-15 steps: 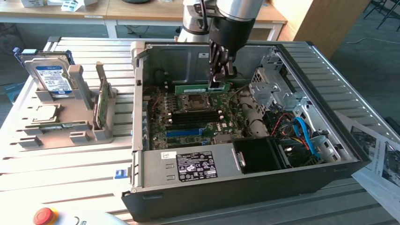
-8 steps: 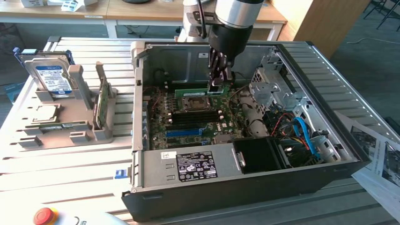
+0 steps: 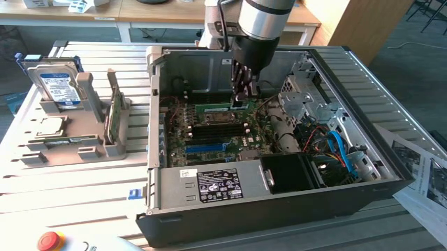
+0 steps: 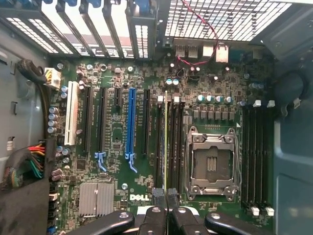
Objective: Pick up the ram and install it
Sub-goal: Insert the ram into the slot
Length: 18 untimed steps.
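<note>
Inside the open computer case (image 3: 279, 212), the ram (image 4: 165, 147) is clamped edge-down by the nearly closed gripper (image 4: 166, 198), in line with the memory slots (image 4: 176, 147) for seating.

Exterior view sits well back at 6 o'clock of the case (image 3: 209, 219), looking down; wrist view faces the motherboard (image 4: 117, 132) closely, which both share.

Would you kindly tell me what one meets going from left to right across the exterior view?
hard drive → ram gripped in the hand → blue cable → printed paper
</note>
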Each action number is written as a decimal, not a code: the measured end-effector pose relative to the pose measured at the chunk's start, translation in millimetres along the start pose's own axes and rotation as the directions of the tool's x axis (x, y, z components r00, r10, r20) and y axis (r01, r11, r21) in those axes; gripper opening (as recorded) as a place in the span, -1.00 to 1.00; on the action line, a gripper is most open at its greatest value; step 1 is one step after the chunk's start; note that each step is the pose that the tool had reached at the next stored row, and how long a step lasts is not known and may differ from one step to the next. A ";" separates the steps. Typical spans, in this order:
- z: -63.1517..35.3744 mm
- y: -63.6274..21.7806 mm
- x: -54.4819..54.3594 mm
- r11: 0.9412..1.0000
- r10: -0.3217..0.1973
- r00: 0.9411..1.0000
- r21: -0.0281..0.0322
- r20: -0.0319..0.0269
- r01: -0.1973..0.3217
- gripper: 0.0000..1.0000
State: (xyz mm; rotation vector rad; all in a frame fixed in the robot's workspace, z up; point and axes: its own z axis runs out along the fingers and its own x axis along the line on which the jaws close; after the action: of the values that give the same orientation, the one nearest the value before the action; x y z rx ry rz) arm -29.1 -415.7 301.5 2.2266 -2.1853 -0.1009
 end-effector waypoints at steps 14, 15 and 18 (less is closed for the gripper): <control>25.5 0.4 0.8 1.000 0.000 1.000 0.000 0.000 0.000 -0.76; 27.3 0.4 0.8 1.000 0.000 1.000 0.000 0.000 0.000 -0.76; 32.9 0.5 1.0 1.000 0.000 1.000 0.000 0.000 0.000 -0.76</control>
State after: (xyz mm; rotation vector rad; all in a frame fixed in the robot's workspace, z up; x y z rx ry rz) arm -31.5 -415.6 268.7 2.2266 -2.1854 -0.1009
